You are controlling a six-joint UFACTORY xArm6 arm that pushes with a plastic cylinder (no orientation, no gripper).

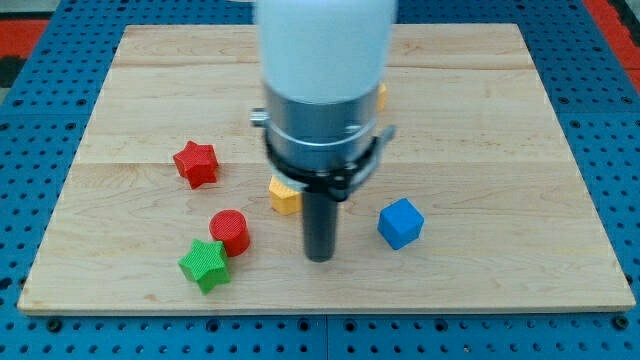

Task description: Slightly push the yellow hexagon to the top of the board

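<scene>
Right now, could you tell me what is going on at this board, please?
I am a single arm with a rod, working on the wooden board. My tip sits just to the view's bottom right of the yellow hexagon, which my arm partly hides. The blue cube lies to the view's right; the red star, red cylinder and green star lie to the left.

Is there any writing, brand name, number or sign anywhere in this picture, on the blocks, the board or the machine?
None: no text, number or sign can be read anywhere.
The wooden board, the arm and my tip carry no visible marking.
The red star, red cylinder, green star, blue cube and partly hidden yellow block have plain faces.
</scene>
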